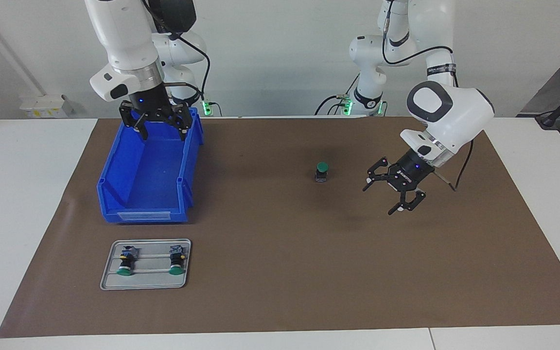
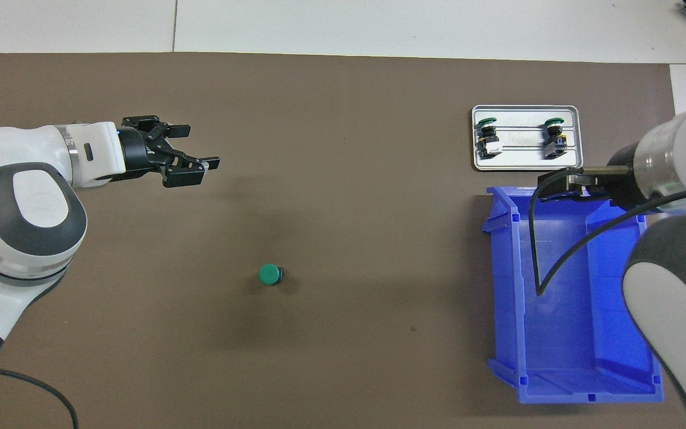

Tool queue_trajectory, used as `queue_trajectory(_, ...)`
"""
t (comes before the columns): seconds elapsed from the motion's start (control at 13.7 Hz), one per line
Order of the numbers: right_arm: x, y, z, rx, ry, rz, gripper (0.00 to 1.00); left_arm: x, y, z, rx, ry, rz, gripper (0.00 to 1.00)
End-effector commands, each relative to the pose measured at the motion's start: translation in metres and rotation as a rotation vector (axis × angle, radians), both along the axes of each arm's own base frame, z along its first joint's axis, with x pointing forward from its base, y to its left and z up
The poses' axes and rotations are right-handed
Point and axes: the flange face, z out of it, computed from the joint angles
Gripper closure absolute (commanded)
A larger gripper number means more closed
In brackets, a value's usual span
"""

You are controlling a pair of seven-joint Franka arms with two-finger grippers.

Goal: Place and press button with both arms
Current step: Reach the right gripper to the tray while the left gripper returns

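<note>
One button stands upright on the brown mat, green cap up, alone near the middle of the surface. The left gripper hangs well above the mat, toward the left arm's end from the button and apart from it, tilted, its fingers spread wide with nothing between them. The right gripper is over the part of the blue bin farthest from the robots, its fingers also open and empty. Two more buttons lie on their sides in a grey tray, just beside the bin and farther from the robots.

Judging from this, the standing button looks placed and the press is still to come. The main risk is tipping: the button is tall for its small base, so a push that lands off the centre of the cap, or comes in at the slant the left gripper now has, would likely knock it over or slide it along the mat instead of pressing it. Spread fingers could also straddle the cap and miss it. The right gripper, high above the bin, could swing out without catching a wall.
</note>
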Motion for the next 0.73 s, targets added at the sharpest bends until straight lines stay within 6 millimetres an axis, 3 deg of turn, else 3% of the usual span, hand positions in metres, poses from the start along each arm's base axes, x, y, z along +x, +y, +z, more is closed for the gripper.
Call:
queue_trajectory(0.0, -0.016, 0.028, -0.014, 0.021, -0.026, -0.009, 0.02, -0.010, -0.005, 0.025, 0.065, 0.075, 0.133, 0.04)
queue_trajectory(0.22, -0.024, 0.072, -0.026, 0.030, -0.026, -0.012, 0.03, -0.022, -0.019, 0.040, 0.110, 0.189, 0.312, 0.03)
queue_trajectory(0.44, -0.024, 0.076, -0.028, 0.032, -0.026, -0.024, 0.03, -0.050, -0.054, 0.036, 0.156, 0.373, 0.465, 0.02)
queue_trajectory(0.66, -0.022, 0.068, -0.028, 0.027, -0.015, -0.030, 0.03, -0.081, -0.095, 0.024, 0.190, 0.447, 0.560, 0.04)
